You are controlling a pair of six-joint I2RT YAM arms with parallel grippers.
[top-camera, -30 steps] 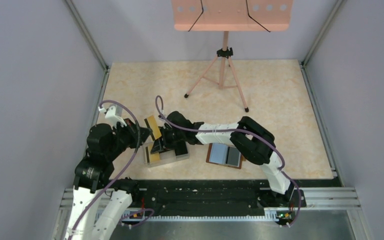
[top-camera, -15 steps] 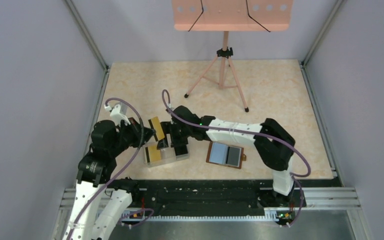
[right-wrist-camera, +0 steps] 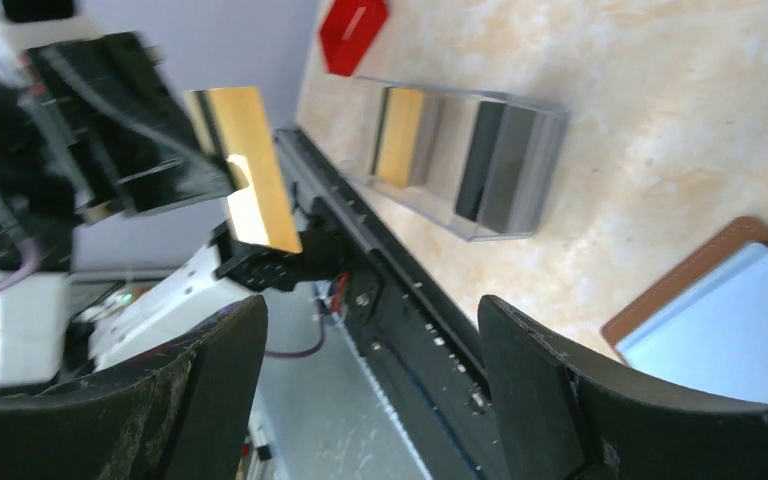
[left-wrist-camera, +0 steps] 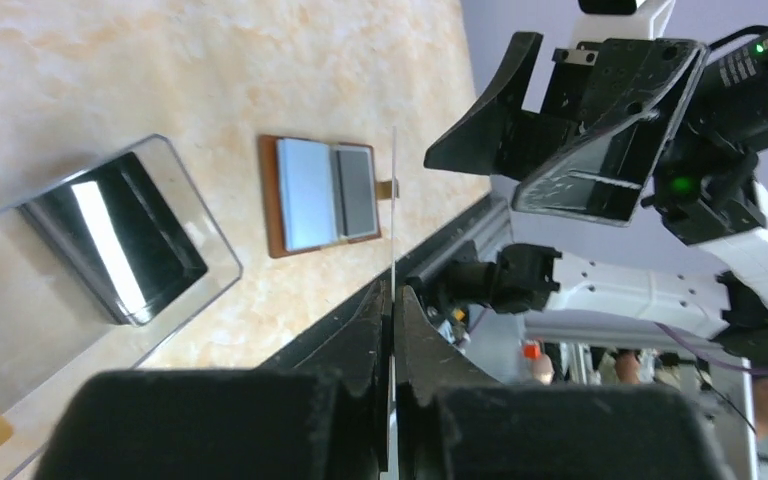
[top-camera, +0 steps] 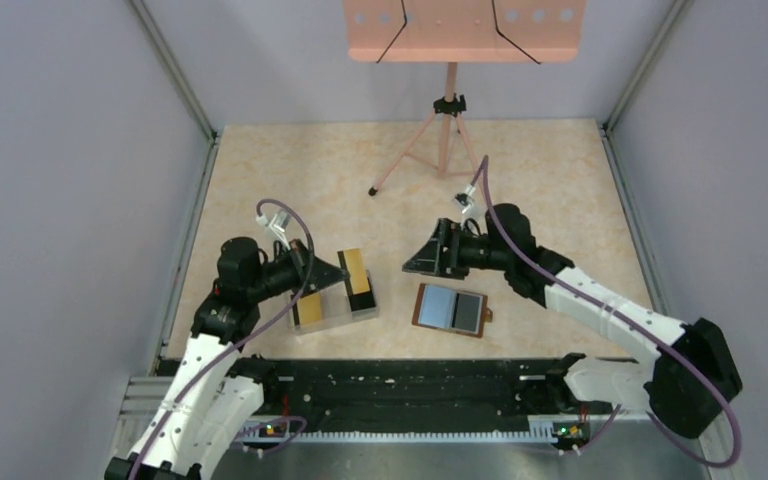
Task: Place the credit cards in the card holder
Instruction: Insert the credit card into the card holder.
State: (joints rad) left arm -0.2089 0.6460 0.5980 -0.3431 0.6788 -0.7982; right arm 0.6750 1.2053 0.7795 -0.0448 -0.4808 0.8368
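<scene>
Left gripper (left-wrist-camera: 392, 300): jaws closed tight on a gold card (top-camera: 357, 270), which stands on edge between the pads and shows in the left wrist view only as a thin line. Seen from overhead, this card sits left of centre, over the upper right corner of the clear tray (top-camera: 335, 312), clear of the card holder (top-camera: 451, 308). Right gripper (top-camera: 422, 255): jaws spread wide with nothing between them. It hangs just above and left of the card holder in the overhead frame, pointing toward the left gripper. The card holder lies open and flat on the table (top-camera: 560, 190) at lower centre, with a brown border and its pale blue-grey inside facing up. It is just right of the tray and not touching it; no card is on it. The tray holds a second gold card (top-camera: 308, 310) toward its left end and a black card (top-camera: 363, 300) toward its right end — whether each is a single card or a stack cannot be told. A peach music stand (top-camera: 449, 120) on a tripod occupies the upper centre. A red object (right-wrist-camera: 353, 30) shows at the top of the right wrist view — its identity is unclear.
</scene>
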